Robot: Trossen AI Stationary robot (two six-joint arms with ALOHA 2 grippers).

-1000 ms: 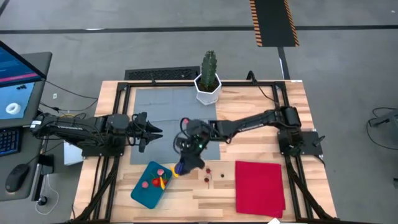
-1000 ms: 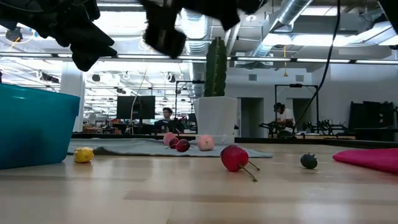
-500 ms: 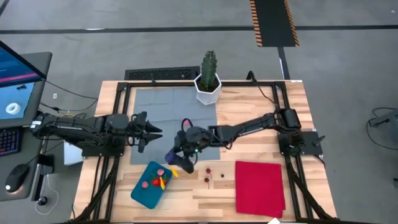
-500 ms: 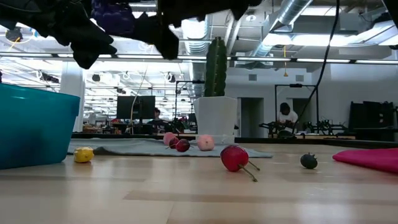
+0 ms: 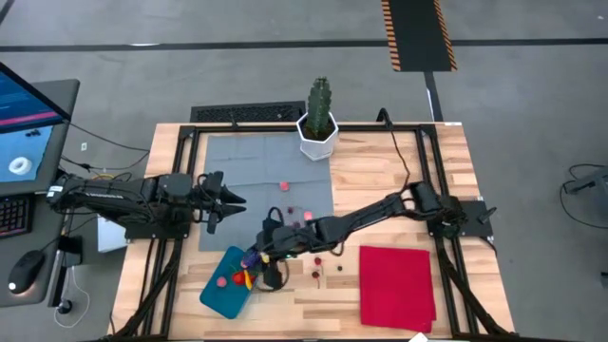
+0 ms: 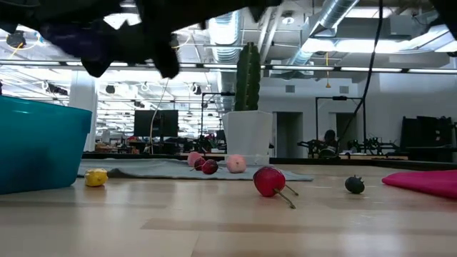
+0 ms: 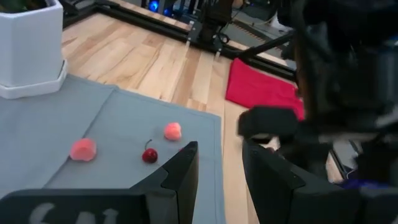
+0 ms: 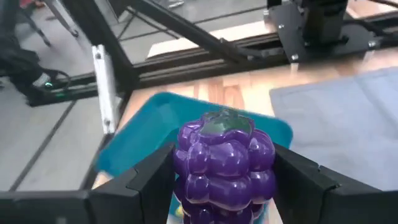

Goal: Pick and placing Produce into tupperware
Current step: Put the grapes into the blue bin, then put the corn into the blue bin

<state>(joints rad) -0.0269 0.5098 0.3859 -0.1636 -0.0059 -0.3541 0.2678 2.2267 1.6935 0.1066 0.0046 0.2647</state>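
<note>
The right gripper [image 8: 225, 186] grips the purple grape bunch [image 8: 225, 158] just over the blue tupperware [image 5: 224, 289]. Next: let go & drop it in. Left gripper [image 7: 217, 171] waits w/ fingers apart.

A green cactus [image 5: 319, 99] stands upright in a white pot [image 5: 316, 140] at the far edge of the wooden table [image 5: 389, 180] — the pot sits on the far right corner of a grey mat [image 5: 247, 176]. A red cloth [image 5: 396, 286] lies flat at the near right. Left of the table — a monitor [image 5: 27, 122], a mouse [image 5: 23, 270].
</note>
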